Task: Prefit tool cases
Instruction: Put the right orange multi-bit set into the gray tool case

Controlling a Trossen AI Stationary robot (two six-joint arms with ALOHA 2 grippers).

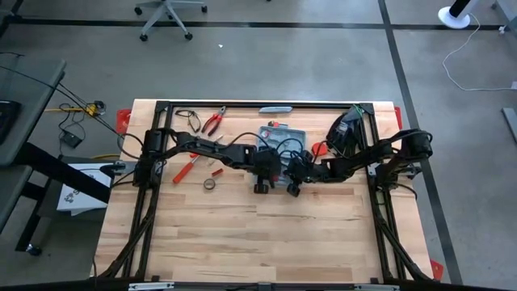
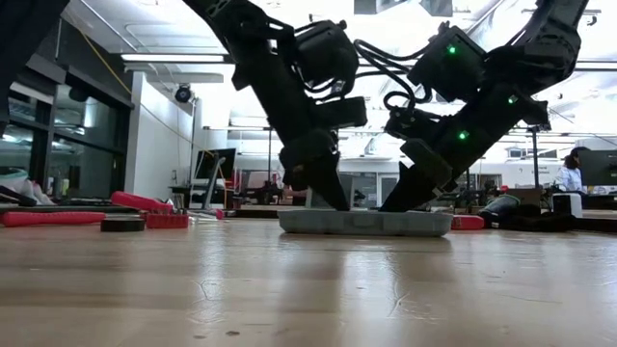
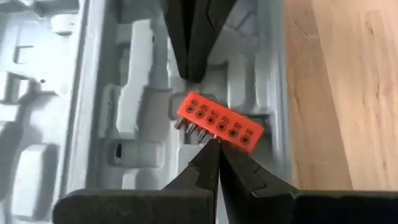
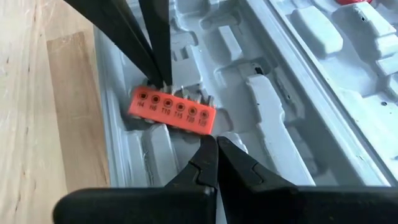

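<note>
The grey-blue tool case lies open at the table's far middle, its moulded grey inside up. An orange bit holder lies askew over a slot near the case's near edge, its metal bits sticking out of one long side. My left gripper is shut, its tips at the holder's bit side. My right gripper is shut too, its tips just off the holder's other long side, near one end. My left gripper's shut fingertips meet the bit holder's long edge beside the bits, slanting down from the table's left; the holder lies on the case's inside. My right gripper's shut tips stand by the holder's end corner; I cannot tell whether they touch it.
Red-handled pliers, a red-handled screwdriver, a small tape roll and a black bundle lie around the case. The near half of the wooden table is bare wood.
</note>
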